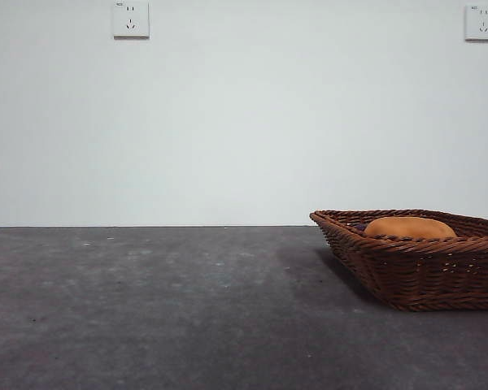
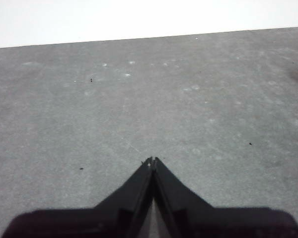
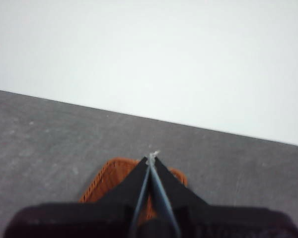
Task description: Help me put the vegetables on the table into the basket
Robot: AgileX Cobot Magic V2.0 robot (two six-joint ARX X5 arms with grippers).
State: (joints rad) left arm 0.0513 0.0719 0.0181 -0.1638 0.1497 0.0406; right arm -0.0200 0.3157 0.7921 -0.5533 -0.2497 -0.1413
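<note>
The dark reddish-brown wicker basket stands on the grey table at the right of the front view, with the orange-brown potato lying inside it. A small dark purple bit shows just left of the potato, too little to name. My right gripper is shut with nothing in it, and the basket shows behind its jaws. Over bare table, my left gripper is shut and empty. Neither arm shows in the front view.
A plain white wall with two power sockets runs behind the table's far edge. The basket runs off the picture's right edge.
</note>
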